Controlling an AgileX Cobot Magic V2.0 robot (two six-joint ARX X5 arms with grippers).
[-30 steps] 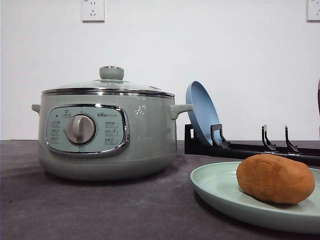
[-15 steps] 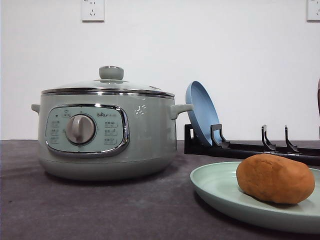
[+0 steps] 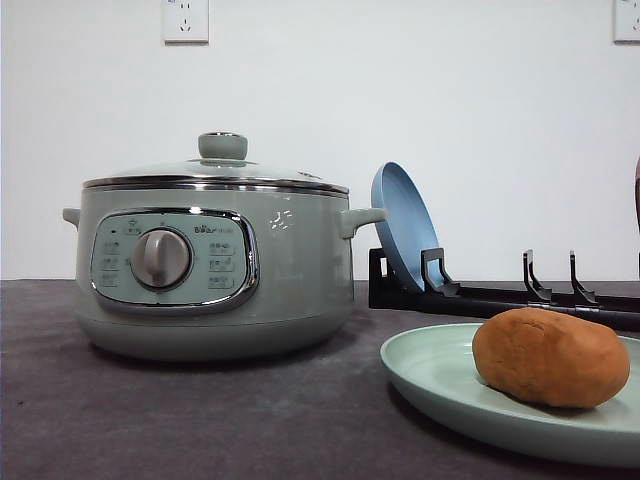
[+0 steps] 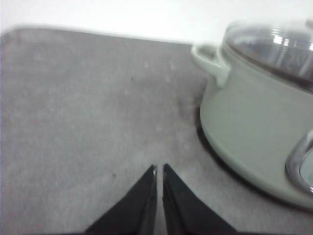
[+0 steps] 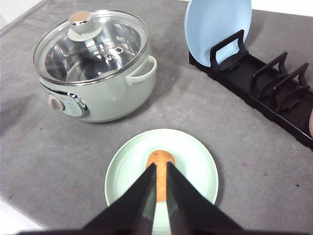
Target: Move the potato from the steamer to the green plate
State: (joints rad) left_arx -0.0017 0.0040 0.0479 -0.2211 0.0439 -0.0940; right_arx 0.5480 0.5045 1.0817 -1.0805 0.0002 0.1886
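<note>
The oval orange-brown potato (image 3: pixel 550 357) lies on the pale mint-green plate (image 3: pixel 440 380), beside the lidded sage-green steamer (image 3: pixel 215 270) and black rack (image 3: pixel 500 295) holding a blue plate (image 3: pixel 403 225) on the grey counter (image 3: pixel 200 420); both the left gripper (image 4: pixel 159 170) and right gripper (image 5: pixel 161 167) are closed, empty.

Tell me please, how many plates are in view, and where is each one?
2. The green plate lies flat on the table in front, with the potato on it. The blue plate stands upright in the black rack, beside the steamer. None seems hidden.

Open surface (image 5: pixel 54 161) betw steamer (image 5: pixel 98 68) & green plate (image 5: pixel 195 161); dish rack (image 5: pixel 264 88) w/ 1 blue plate (image 5: pixel 215 24) blocks the far right.
</note>
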